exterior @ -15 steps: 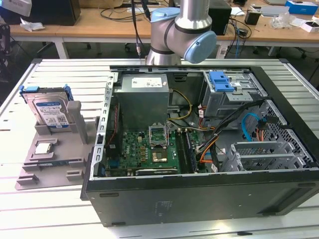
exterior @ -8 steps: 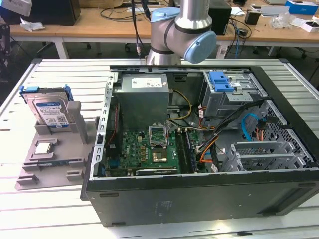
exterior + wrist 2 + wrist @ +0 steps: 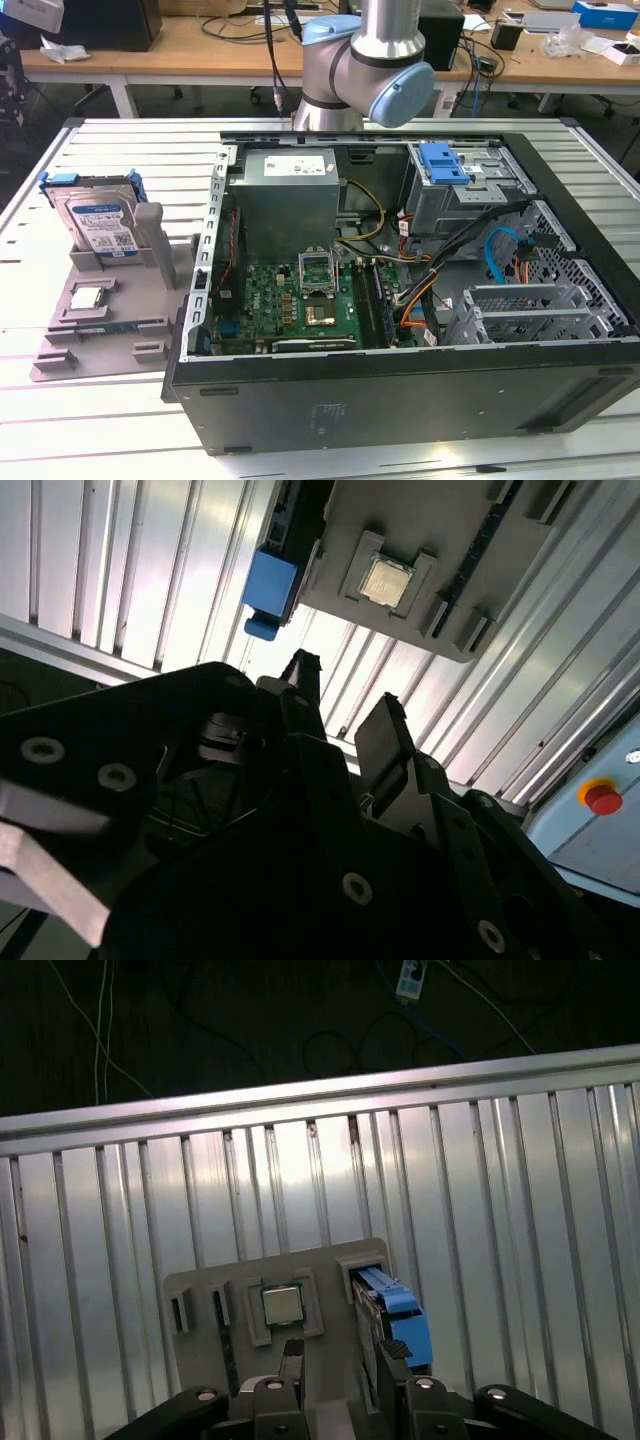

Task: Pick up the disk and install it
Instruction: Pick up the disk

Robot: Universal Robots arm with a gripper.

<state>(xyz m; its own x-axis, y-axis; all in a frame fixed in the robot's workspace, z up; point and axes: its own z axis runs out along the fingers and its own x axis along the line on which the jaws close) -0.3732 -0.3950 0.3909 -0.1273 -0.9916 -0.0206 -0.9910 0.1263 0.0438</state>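
Two black fingers (image 3: 291, 1362) stood apart with nothing between them, a clear gap showing in both wrist views, and they hung in the air well clear of everything below. Beyond them lay a grey holder (image 3: 200, 1295) on the ribbed metal worktop (image 3: 520, 1210). The disk (image 3: 372, 1295) stood on edge in a slot at one end of it, not yet picked up. In the first wrist view its thin upper edge ran straight away from the fingers, with the blue frame (image 3: 402, 1312) at the farther end. Its flat faces therefore looked to the sides, roughly along the line on which the fingers would close. It lay ahead of one finger, by my judgement, rather than ahead of the gap. The wall between its slot and the small square chip (image 3: 283, 1305) sat nearer the middle of that gap. In the exterior view the disk (image 3: 100, 222) showed its labelled face and leaned against a grey post. It stood at the holder's far end, on the exterior view's left of the open computer case (image 3: 400, 405). Inside the case, near its far wall, a grey cage with a blue latch (image 3: 448, 163) stood with cables trailing beside it. The arm (image 3: 365, 60) rose behind the case, and past it ran wooden desks (image 3: 200, 40) strewn with cables.
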